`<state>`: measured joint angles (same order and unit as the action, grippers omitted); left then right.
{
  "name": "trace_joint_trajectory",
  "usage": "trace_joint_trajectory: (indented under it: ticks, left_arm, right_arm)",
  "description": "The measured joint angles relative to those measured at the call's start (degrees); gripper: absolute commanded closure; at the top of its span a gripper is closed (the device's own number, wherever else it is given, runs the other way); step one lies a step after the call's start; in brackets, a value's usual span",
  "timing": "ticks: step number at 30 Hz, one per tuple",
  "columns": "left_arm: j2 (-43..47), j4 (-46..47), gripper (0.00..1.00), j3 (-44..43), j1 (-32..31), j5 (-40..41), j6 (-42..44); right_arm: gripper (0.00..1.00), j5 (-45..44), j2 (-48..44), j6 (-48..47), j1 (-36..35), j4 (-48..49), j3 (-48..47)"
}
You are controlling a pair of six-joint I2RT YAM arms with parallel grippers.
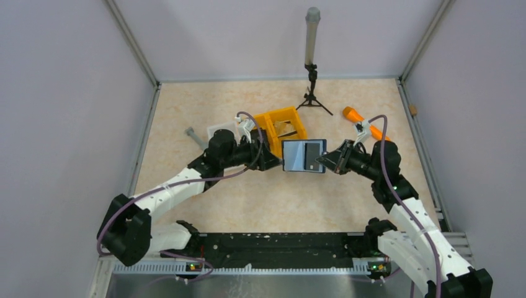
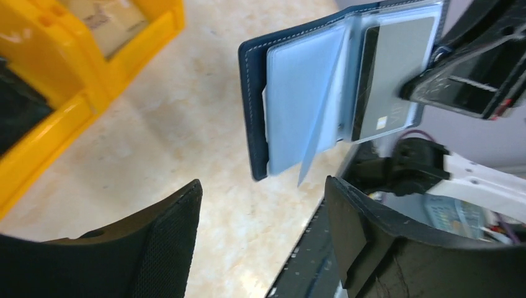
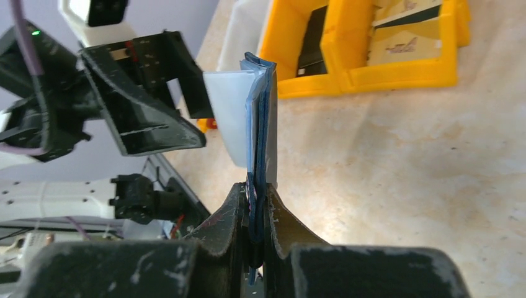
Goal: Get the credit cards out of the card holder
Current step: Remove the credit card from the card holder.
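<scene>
**Right end effector grips the card holder; left end effector stands open in front of it**

The right end effector is clamped shut on one edge of the card holder. From its wrist view the navy holder stands edge-on straight ahead of the fingertips, with a pale inner leaf fanned out to the left. It appears to be raised off the worktop.

The left end effector has its two fingers spread wide with nothing between them. The holder hangs just beyond its fingertips, ahead and slightly to the right, opened like a book with the pale grey-blue pockets facing it. A silvery-grey card with a dark stripe along one side sits in the pocket farthest from this end effector. That pocket is right beside the right end effector, which pinches that side of the holder.

From above, the holder lies between the two arms. The left end effector is just beside one edge, and the right one is on the opposite edge.

A yellow bin stands on the worktop beyond the holder, ahead and to the right of the right end effector. Tan cards lie in one of its compartments and something dark is in the other.
</scene>
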<state>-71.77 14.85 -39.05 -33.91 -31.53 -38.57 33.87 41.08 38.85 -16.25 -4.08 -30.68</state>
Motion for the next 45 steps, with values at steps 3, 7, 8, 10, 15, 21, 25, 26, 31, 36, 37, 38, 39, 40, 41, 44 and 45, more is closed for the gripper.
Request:
trace_joint_trajectory:
  ticks: [3,7,8,10,15,21,25,26,31,36,37,38,39,40,41,44,45]
  left_arm:
    - [2.9,-7.8,0.31,-1.6,-1.6,6.3,4.1]
    - [4.3,-13.2,0.45,-5.2,-5.9,11.9,7.1]
    - [4.3,-13.1,0.48,-5.8,-6.9,12.0,7.3]
    - [4.0,-11.9,0.54,-6.1,-8.2,11.1,7.1]
    - [0.3,-6.3,0.59,-6.1,-8.8,5.8,4.7]
    - [-2.5,-1.9,0.58,-6.1,-8.8,1.6,1.4]
    - [-3.5,2.8,0.6,-6.1,-8.8,-1.3,-1.1]
    - [-3.8,4.1,0.6,-6.1,-8.8,-2.0,-1.9]
    - [-4.5,8.8,0.64,-6.1,-8.8,-4.2,-4.8]
    - [-5.6,11.9,0.73,-6.1,-8.5,-5.6,-7.2]
    - [-5.8,12.7,0.75,-6.1,-8.4,-5.9,-7.9]
    - [-6.0,13.4,0.77,-6.0,-8.2,-6.4,-8.5]
    - [-6.2,14.7,0.78,-6.0,-8.0,-6.9,-9.5]
    - [-6.3,15.9,0.8,-6.0,-7.9,-7.6,-10.1]
    - [-6.4,17.0,0.82,-5.8,-7.6,-8.2,-10.9]
    - [-6.4,19.6,0.89,-5.3,-7.1,-10.1,-12.6]
    - [-6.4,20.3,0.91,-5.2,-7.0,-10.7,-12.9]
  right_arm:
    - [1.0,-2.4,0.1,-2.4,0.0,-2.1,-0.7]
    - [1.0,-3.8,0.7,-3.8,0.0,-3.4,-1.3]
    - [1.0,-3.8,0.7,-3.8,0.0,-3.5,-1.3]
    - [1.0,-3.5,0.7,-3.7,0.0,-3.1,-1.3]
    - [1.0,0.6,1.0,0.4,0.0,2.8,-0.4]
    - [1.0,4.9,1.1,5.7,0.0,9.5,2.0]
    - [1.0,7.1,1.2,8.6,0.0,13.3,3.4]
    - [1.0,7.5,1.4,9.2,0.0,14.2,3.7]
    - [1.0,9.7,1.8,12.3,0.0,17.7,4.8]
    - [1.0,11.2,1.9,15.2,0.3,21.7,5.7]
    - [1.0,11.4,1.9,15.5,0.3,22.3,5.8]
    - [1.0,11.6,1.8,15.9,0.3,22.9,5.9]
    - [1.0,11.7,1.9,16.3,0.3,23.0,5.9]
    - [1.0,11.8,1.9,16.5,0.3,23.1,5.9]
    - [1.0,11.9,1.9,16.6,0.3,23.3,5.9]
    - [1.0,12.6,1.9,17.3,0.4,24.5,5.9]
    - [1.0,13.0,1.9,17.6,0.4,24.9,5.9]
